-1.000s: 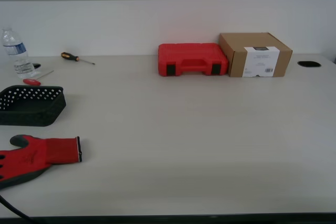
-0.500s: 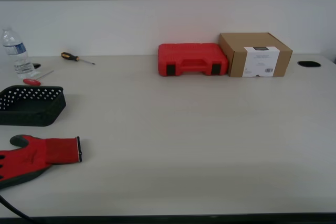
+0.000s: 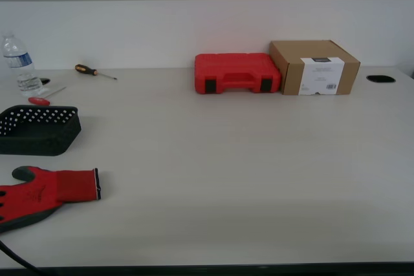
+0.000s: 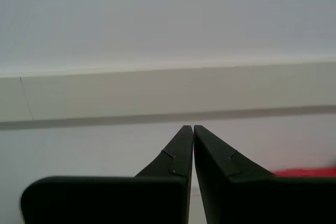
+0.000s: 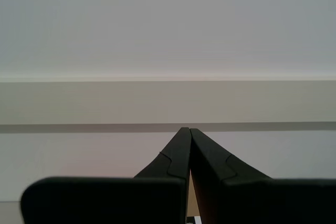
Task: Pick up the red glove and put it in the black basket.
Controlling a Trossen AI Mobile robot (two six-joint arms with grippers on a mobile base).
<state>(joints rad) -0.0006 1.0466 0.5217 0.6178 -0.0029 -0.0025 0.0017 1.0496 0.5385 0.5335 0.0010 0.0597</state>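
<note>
The red glove (image 3: 48, 189) lies flat on the table at the exterior view's near left, cuff toward the middle, fingers cut off by the frame edge. The black basket (image 3: 37, 129) stands just behind it, apart from it. Neither arm shows in the exterior view. My first gripper (image 4: 193, 127) is shut and empty, pointing at the far wall; a sliver of red (image 4: 307, 172) shows beside it. My second gripper (image 5: 186, 129) is also shut and empty, pointing at the wall.
A red plastic tool case (image 3: 237, 73) and a cardboard box (image 3: 315, 66) stand at the back of the table. A water bottle (image 3: 18, 64), a screwdriver (image 3: 94, 72) and a red-handled tool (image 3: 44, 97) lie at the back left. A dark cable (image 3: 16, 256) crosses the near left corner.
</note>
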